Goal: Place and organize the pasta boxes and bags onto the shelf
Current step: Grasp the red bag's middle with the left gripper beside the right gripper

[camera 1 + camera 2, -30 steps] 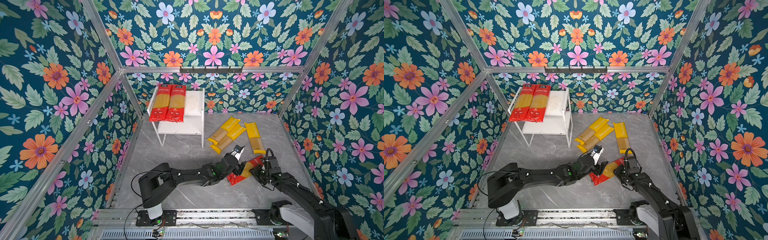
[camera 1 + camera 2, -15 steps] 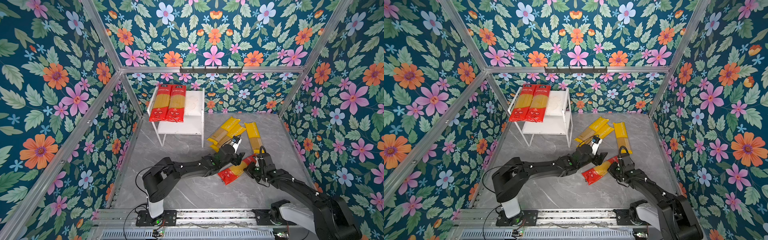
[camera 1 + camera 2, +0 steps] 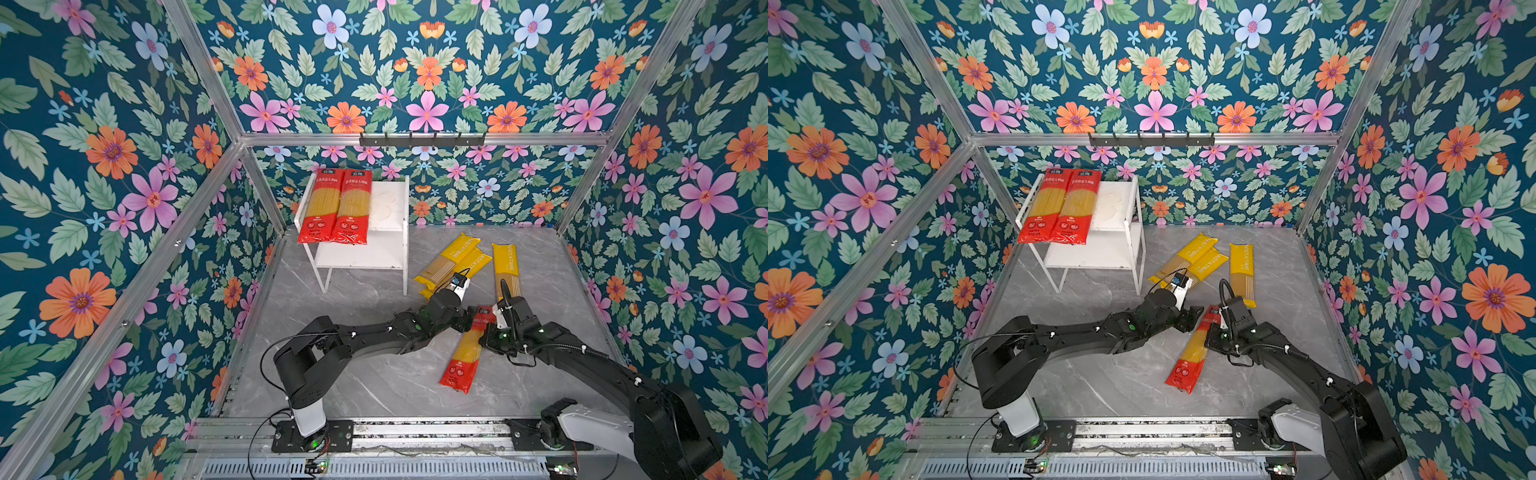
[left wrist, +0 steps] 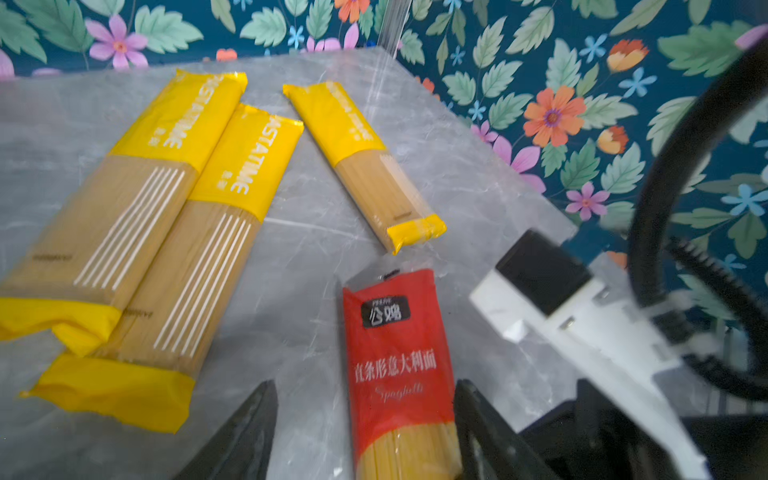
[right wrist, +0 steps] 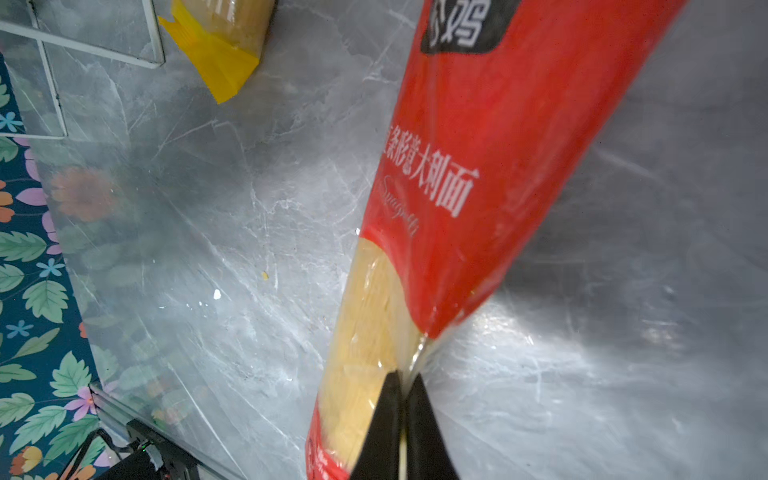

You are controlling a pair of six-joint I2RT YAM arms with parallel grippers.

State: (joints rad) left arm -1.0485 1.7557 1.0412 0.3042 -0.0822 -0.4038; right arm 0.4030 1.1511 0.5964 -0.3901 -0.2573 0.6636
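Now the red-ended, clear-middled spaghetti pack (image 3: 464, 353) has swung round nearly lengthwise on the grey marbled tabletop (image 3: 353, 374), well apart from the white two-tier shelf (image 3: 388, 257). Right gripper (image 5: 401, 380) pinches its film edge. Left gripper (image 4: 365, 386), jaws wide, straddles its red end, probably readying a handover.

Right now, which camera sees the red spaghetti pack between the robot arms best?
A top view: nearly the whole red pack shows. The left wrist view shows only its lettered end; the right wrist view crops it close.

Both arms stretch forward and converge, left gripper (image 4: 365, 384) spread wide, right gripper (image 5: 401, 379) pinched closed.
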